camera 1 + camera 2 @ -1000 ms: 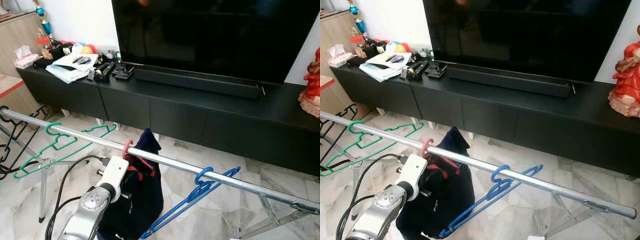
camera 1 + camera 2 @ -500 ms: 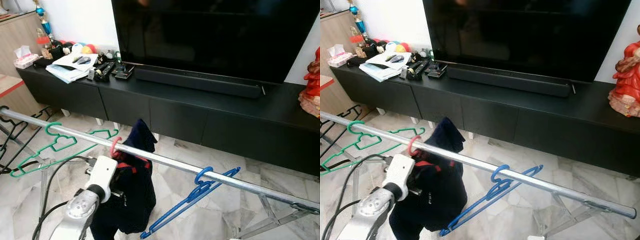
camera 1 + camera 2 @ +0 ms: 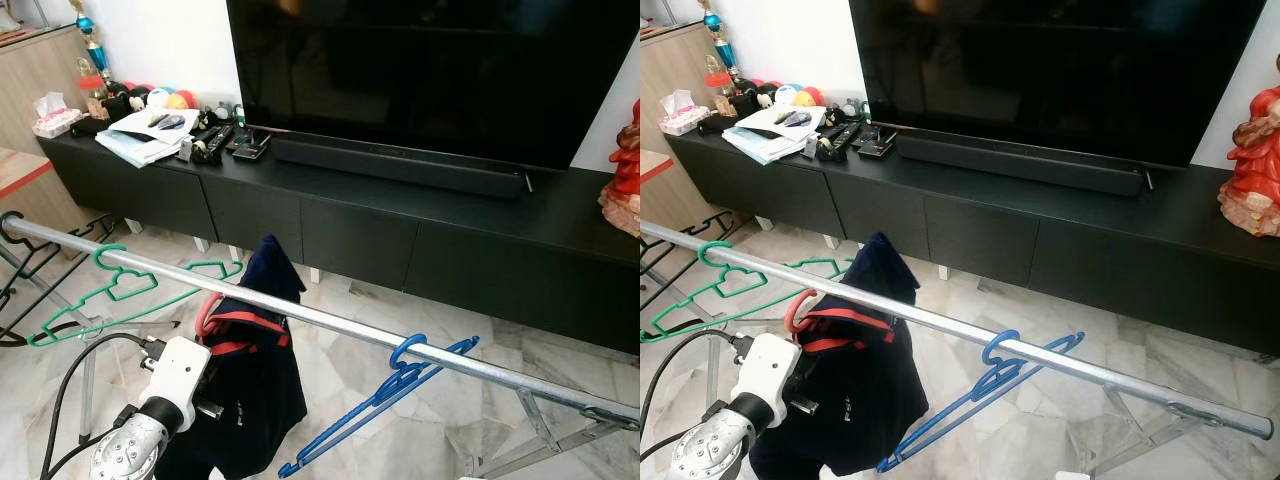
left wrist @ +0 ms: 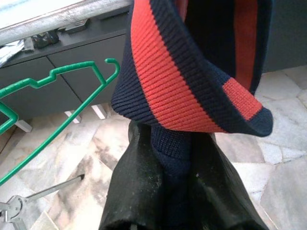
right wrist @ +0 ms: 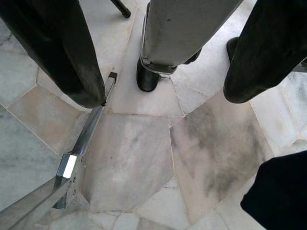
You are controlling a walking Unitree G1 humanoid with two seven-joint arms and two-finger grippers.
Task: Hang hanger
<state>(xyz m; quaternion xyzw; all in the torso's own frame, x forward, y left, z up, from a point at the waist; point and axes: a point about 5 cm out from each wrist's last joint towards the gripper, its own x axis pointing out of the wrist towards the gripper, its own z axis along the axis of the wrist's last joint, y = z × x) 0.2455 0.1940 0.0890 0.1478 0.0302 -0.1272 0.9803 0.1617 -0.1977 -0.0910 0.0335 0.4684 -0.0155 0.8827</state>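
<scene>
Holding still now, our left gripper (image 4: 177,191) is clamping the navy garment's collar (image 4: 192,81) on the pink hanger (image 3: 208,312), not yet hooked over the rail (image 3: 330,322) directly above.

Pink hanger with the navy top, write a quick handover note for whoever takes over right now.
Left gripper: shut on the navy knit top with red stripes, just below the silver metal rail.
Right gripper: open, idle over the marble floor.
Not done yet: pink plastic hanger hooked over the rail, between the green hanger and blue hanger.
Left: hook the hanger over the rail, release the top, withdraw.
</scene>
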